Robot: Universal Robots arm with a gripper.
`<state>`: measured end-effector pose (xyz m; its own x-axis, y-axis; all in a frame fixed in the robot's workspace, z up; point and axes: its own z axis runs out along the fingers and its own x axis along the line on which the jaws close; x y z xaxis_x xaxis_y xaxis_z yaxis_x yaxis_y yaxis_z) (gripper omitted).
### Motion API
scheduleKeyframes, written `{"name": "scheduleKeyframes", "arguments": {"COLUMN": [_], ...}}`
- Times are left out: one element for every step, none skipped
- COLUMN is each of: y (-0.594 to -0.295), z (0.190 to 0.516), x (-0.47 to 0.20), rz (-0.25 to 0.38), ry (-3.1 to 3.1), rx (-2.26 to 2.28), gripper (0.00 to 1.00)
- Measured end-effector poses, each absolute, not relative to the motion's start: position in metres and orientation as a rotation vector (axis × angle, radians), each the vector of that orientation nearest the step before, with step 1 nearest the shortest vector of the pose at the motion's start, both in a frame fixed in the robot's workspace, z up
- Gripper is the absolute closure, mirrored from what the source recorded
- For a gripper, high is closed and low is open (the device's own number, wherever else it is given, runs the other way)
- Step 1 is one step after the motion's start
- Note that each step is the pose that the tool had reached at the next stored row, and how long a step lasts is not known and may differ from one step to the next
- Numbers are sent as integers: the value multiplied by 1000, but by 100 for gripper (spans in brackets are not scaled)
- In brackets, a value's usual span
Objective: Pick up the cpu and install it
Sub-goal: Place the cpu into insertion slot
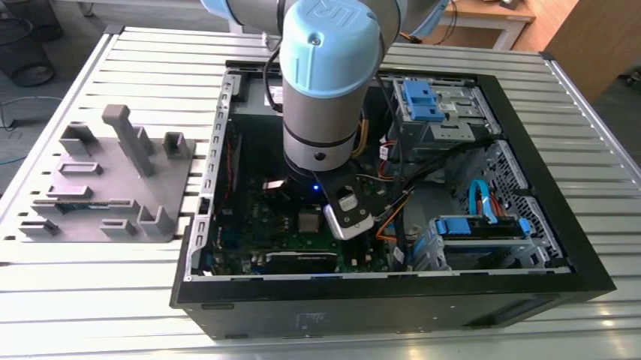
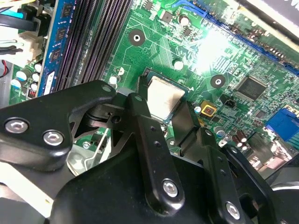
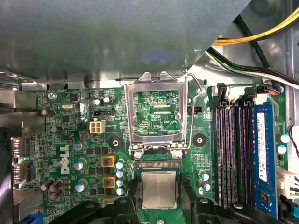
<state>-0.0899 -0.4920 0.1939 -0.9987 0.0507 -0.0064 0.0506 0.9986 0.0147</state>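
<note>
The cpu (image 3: 159,189), a pale silvery square chip, lies level in or just over the dark socket on the green motherboard (image 3: 70,140). In the second wrist view the cpu (image 2: 163,97) shows between two black fingers (image 2: 140,121). My gripper (image 2: 163,112) flanks it on two opposite sides, its fingers against the chip's edges. The socket's metal retention frame (image 3: 156,112) stands flipped open beside the chip. In the exterior view the arm (image 1: 320,150) reaches down into the open computer case (image 1: 401,300).
Long black memory slots (image 3: 233,154) and a blue memory stick (image 3: 261,144) run beside the socket. Cables (image 3: 261,28) hang by the case wall. Grey metal drive bays (image 1: 431,101) with blue latches stand at the case's right side. A grey fixture tray (image 1: 110,180) sits at the exterior view's left.
</note>
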Motion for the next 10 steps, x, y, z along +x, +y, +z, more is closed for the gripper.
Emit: {"name": "scheduleKeyframes", "arguments": {"y": [-492,-492,-492,-492,-492,-492,-492,-492,-492,-492], "z": [194,194,194,194,193,193,193,193,193,193], "x": [-90,-90,-90,-90,-90,-90,-90,-90,-90,-90], "rz": [23,23,23,23,23,23,23,23,23,23], "ry": [3134,3134,3134,3134,3134,3134,3134,3134,3134,3134], "rx": [80,80,80,80,80,80,80,80,80,80], "gripper": [52,52,52,52,52,52,52,52,52,52]}}
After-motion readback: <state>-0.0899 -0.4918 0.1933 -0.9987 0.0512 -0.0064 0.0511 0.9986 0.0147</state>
